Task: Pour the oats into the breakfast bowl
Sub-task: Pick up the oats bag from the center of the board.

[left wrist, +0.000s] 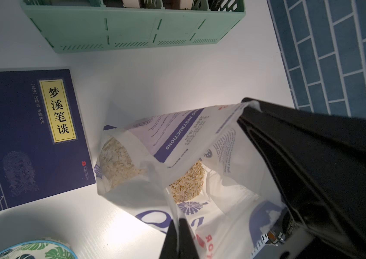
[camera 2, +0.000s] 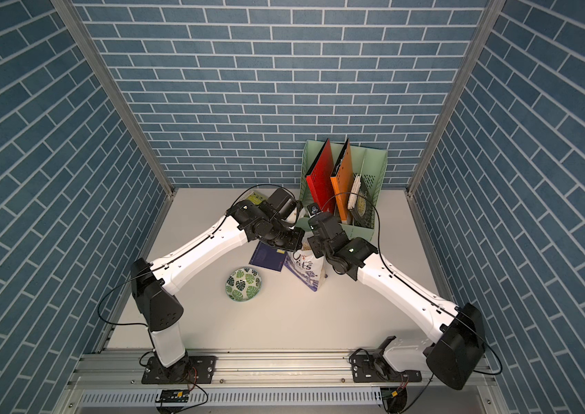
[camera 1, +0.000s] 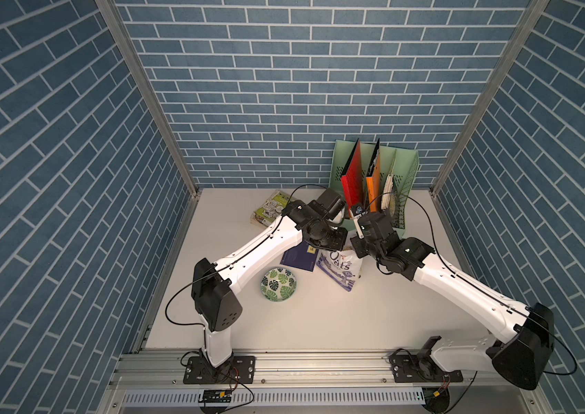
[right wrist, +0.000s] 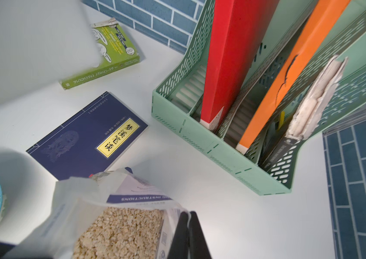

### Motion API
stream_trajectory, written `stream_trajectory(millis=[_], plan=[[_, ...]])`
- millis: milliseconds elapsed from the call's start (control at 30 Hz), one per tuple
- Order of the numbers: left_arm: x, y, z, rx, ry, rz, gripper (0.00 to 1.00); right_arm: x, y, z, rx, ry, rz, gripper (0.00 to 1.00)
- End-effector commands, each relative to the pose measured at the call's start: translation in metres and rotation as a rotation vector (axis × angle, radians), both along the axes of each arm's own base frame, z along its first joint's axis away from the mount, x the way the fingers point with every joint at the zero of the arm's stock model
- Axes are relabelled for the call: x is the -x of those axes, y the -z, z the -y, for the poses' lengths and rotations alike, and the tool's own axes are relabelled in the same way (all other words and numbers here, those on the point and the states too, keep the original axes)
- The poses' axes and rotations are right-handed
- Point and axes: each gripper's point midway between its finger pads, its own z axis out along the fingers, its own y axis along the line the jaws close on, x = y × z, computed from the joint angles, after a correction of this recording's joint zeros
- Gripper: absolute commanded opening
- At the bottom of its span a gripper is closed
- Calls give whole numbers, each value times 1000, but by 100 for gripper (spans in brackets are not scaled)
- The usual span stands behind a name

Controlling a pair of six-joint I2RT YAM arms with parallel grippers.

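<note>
The white Oats pouch (camera 1: 340, 269) (camera 2: 304, 269) stands on the table with both wrists meeting over its top. My left gripper (left wrist: 178, 220) is shut on one edge of the pouch's mouth (left wrist: 177, 134). My right gripper (right wrist: 188, 214) is shut on the opposite edge, and its black body shows in the left wrist view. The mouth is held apart, and the pale oats (right wrist: 121, 231) (left wrist: 186, 181) show inside. The leaf-patterned breakfast bowl (camera 1: 279, 284) (camera 2: 243, 284) sits upright and empty to the left of the pouch, apart from it.
A dark blue book (right wrist: 87, 139) (camera 1: 300, 260) lies flat behind the pouch and bowl. A green book (right wrist: 110, 56) lies near the back wall. A mint file rack (right wrist: 222, 145) (camera 1: 402, 186) with red and orange folders stands at the back right.
</note>
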Motion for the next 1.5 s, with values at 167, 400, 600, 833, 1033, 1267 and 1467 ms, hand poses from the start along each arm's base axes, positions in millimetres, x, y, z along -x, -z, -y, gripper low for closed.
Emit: stream_trajectory(millis=[167, 400, 600, 833, 1033, 1267, 1467], plan=[[9, 3, 1, 13, 55, -66, 0, -13, -38, 17, -115, -68, 126, 0], [-9, -5, 22, 87, 54, -11, 0, 11, -30, 14, -405, -243, -11, 21], [-27, -18, 33, 91, 61, 63, 0, 32, -54, 30, -567, -290, 38, 61], [-47, -27, 40, 63, 67, 132, 0, 59, -22, 51, -629, -242, 160, 95], [-54, -24, 41, 52, 64, 149, 0, 83, 25, 58, -704, -236, 281, 100], [-64, -17, 36, 37, 49, 141, 0, 92, 78, 37, -637, -217, 280, 100], [-69, -8, 26, -7, 54, 137, 0, 82, 117, 17, -528, -227, 209, 99]])
